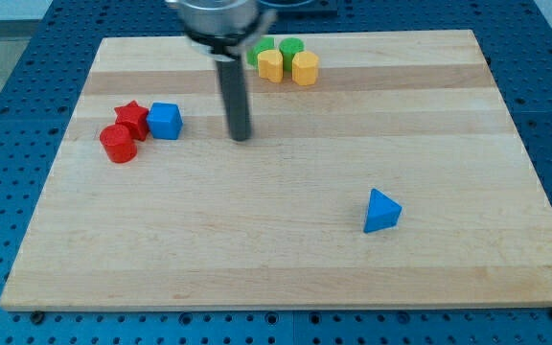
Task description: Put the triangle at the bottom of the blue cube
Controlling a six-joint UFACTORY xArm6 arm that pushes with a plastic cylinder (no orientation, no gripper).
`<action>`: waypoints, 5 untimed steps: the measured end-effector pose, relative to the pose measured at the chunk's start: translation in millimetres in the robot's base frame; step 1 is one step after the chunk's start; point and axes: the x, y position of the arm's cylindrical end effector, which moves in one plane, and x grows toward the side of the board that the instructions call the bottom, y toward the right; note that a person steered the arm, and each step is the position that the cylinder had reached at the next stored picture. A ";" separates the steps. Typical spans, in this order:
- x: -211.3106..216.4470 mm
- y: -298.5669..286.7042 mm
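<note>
A blue triangle (381, 212) lies on the wooden board at the view's lower right. A blue cube (165, 121) sits at the view's left, touching a red star (132, 117). My tip (241, 137) rests on the board to the right of the blue cube, a short gap from it, and far up and left of the blue triangle.
A red cylinder (118, 144) sits just below-left of the red star. At the view's top, two green blocks (263, 49) (291, 48) and two yellow blocks (271, 66) (305, 68) are clustered. The board (286, 268) is ringed by a blue perforated table.
</note>
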 end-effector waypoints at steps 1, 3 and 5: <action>24.1 70.0; 97.4 186.3; 149.1 173.3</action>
